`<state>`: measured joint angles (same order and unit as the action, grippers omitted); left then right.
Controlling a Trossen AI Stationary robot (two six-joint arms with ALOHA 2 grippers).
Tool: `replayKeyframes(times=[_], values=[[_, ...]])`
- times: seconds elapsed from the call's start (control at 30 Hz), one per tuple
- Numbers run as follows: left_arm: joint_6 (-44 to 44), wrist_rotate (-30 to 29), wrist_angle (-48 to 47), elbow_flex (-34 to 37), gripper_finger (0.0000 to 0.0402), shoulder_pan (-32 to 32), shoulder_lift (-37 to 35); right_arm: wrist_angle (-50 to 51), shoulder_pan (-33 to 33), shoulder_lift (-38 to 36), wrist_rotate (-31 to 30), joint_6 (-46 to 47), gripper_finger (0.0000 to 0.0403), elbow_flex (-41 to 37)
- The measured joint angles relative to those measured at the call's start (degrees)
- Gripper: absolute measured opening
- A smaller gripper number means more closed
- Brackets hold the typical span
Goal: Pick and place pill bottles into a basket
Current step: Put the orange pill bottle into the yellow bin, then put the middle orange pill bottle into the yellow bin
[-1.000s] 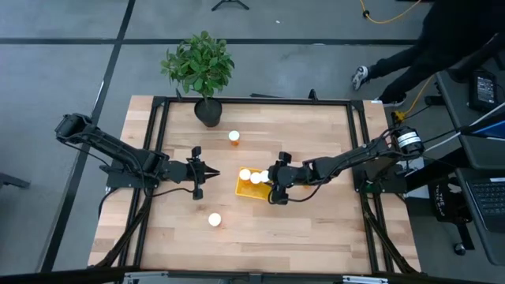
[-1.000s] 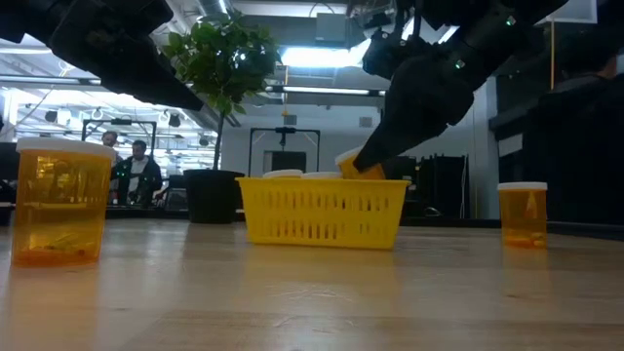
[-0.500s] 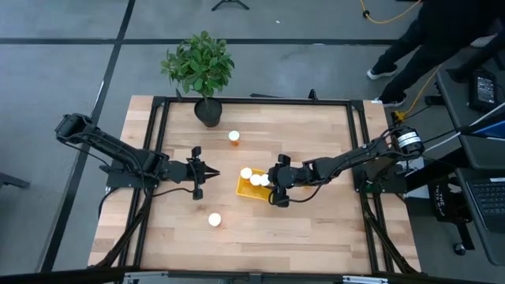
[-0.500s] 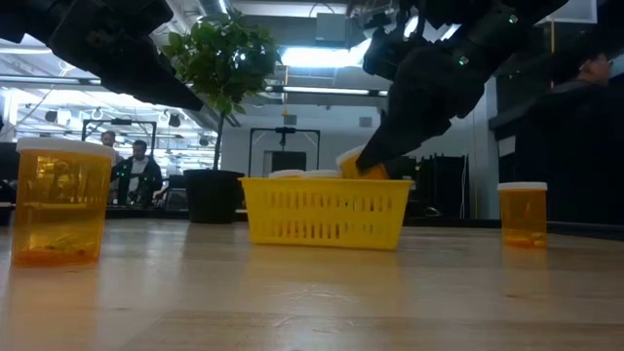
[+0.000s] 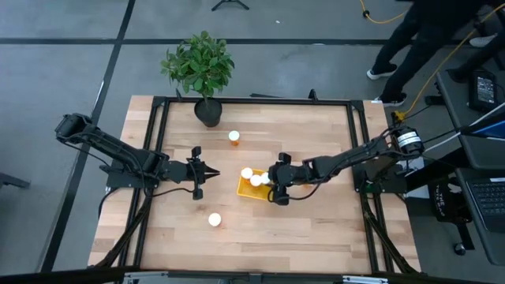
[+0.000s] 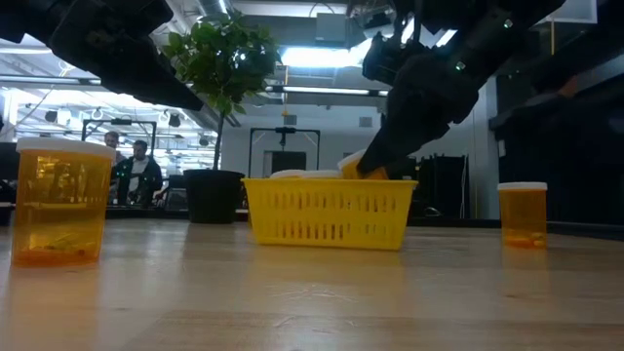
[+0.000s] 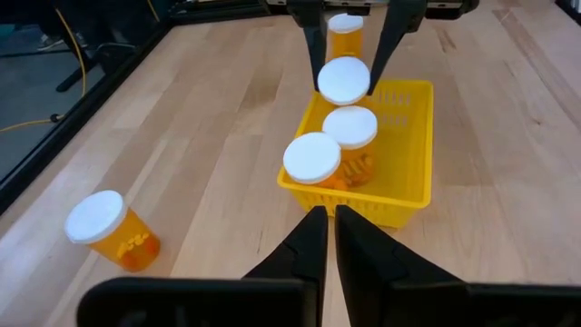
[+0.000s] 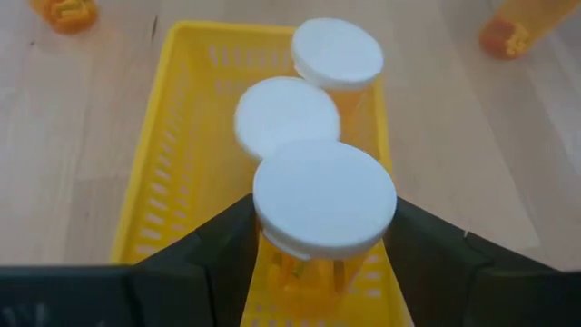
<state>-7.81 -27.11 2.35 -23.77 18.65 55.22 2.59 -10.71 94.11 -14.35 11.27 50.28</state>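
Observation:
The yellow basket (image 5: 246, 192) sits mid-table. Two pill bottles stand in it with their white caps up (image 8: 286, 113) (image 8: 337, 53). My right gripper (image 5: 272, 184) is over the basket's right end, shut on a third pill bottle (image 8: 324, 195) among them. One loose pill bottle (image 5: 234, 136) stands toward the far edge and another (image 5: 214, 220) toward the near edge. My left gripper (image 5: 215, 171) is shut and empty, left of the basket, pointing at it. My right gripper pinches the pill bottle's upper end, at the cap's sides (image 8: 268, 218), between its two fingers (image 7: 313, 50). The fingers come slanting down from the table's right. The bottle is slightly tilted with its lower end inside the basket walls (image 6: 366, 171). Whether it stands on the basket floor, I cannot tell.
A dark pot with a green plant (image 5: 207, 110) stands at the table's far edge. A black frame rail (image 5: 252, 100) runs around the table. A person (image 5: 426, 31) moves on the floor beyond the far right corner. Bare wood lies near the basket; another pill bottle stands right of it.
My right gripper has stayed in place, still shut on the pill bottle, which still sits among the other two in the basket. The basket has shifted slightly along the table.

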Motion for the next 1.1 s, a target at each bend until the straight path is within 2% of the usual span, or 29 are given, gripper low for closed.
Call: replayKeyframes(times=[0.37,0.73,1.0,1.1], values=[[0.0,0.0,0.0,0.0,0.0026,0.0,0.0,0.2,0.1,-0.34,0.0,-1.27,0.0229,-0.02],[-0.02,0.0,0.12,0.0,0.0027,0.0,0.0,2.45,0.16,-2.62,-0.86,-0.97,0.0279,-0.04],[-0.02,0.0,0.26,0.0,0.0031,0.0,0.0,3.53,0.21,-3.41,-1.03,-1.03,0.0282,-0.04],[-0.02,0.0,0.26,0.0,0.0031,0.0,-0.02,6.83,0.21,-5.05,-1.05,-0.97,0.0281,0.49]])
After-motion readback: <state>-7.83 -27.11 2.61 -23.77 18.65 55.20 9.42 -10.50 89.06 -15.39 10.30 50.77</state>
